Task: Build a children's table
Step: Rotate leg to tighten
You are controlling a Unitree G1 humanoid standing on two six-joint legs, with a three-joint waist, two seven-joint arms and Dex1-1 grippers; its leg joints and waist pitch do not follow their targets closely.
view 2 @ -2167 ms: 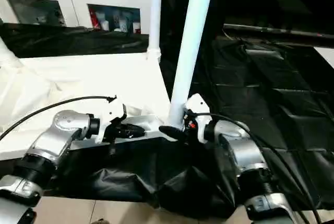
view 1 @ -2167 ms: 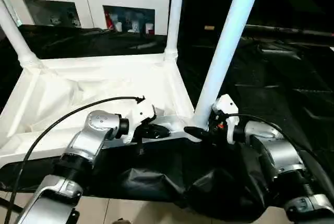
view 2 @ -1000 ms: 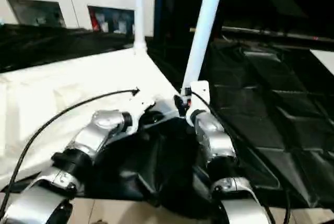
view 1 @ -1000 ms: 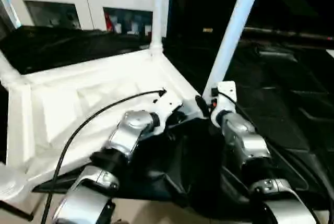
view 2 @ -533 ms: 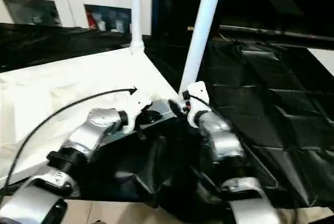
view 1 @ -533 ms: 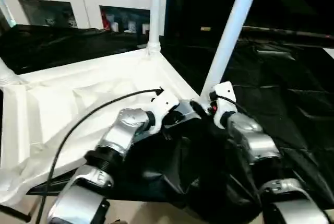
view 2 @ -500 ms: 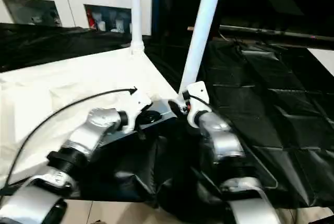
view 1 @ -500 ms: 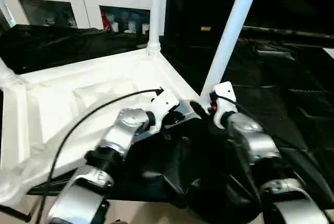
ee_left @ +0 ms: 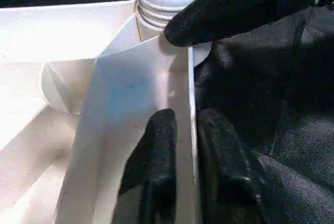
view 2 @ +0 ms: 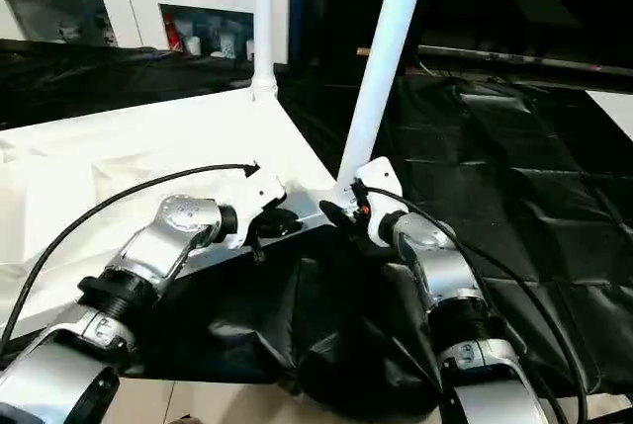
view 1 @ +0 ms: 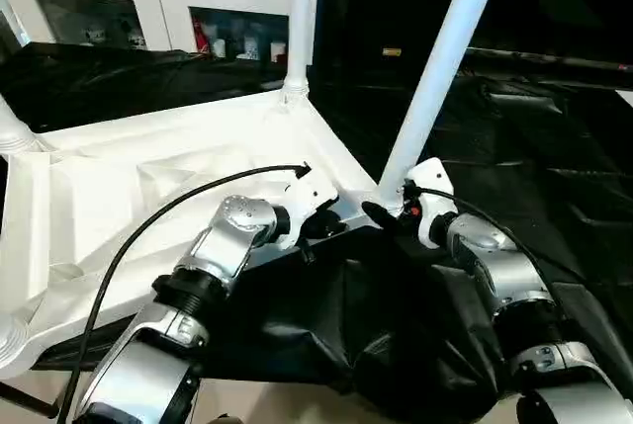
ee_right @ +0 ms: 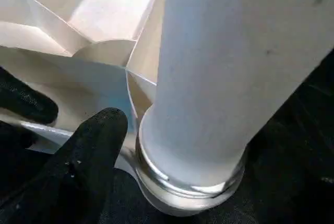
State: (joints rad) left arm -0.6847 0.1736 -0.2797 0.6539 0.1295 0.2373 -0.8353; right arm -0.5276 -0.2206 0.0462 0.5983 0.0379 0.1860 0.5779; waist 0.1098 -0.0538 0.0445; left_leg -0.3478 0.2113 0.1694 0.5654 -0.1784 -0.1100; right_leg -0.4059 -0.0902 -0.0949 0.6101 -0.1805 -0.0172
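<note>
On the black plastic sheeting (view 1: 554,157) that covers the work surface lies the white plastic rectangular tabletop (view 1: 148,197), underside up, its ribs showing. Long white tapered tubular legs stand in its round corner sockets: the nearest leg (view 1: 440,58) rises from the near right corner, a second leg (view 1: 300,19) from the far right corner, and a third leg (view 1: 12,127) from the far left corner. Beyond the tabletop stands a white cabinet with glass doors (view 1: 148,14).

The left gripper (ee_left: 182,145) sits at the tabletop's near edge, just beside the nearest leg's socket; its two black fingers (ee_left: 159,156) straddle the thin rim wall, one on each side, standing close against it. The right gripper (view 2: 341,216) is at the base of the nearest leg, its fingers spread apart; one black fingertip (ee_right: 99,130) lies just beside the leg's ribbed collar, without clasping the leg.
</note>
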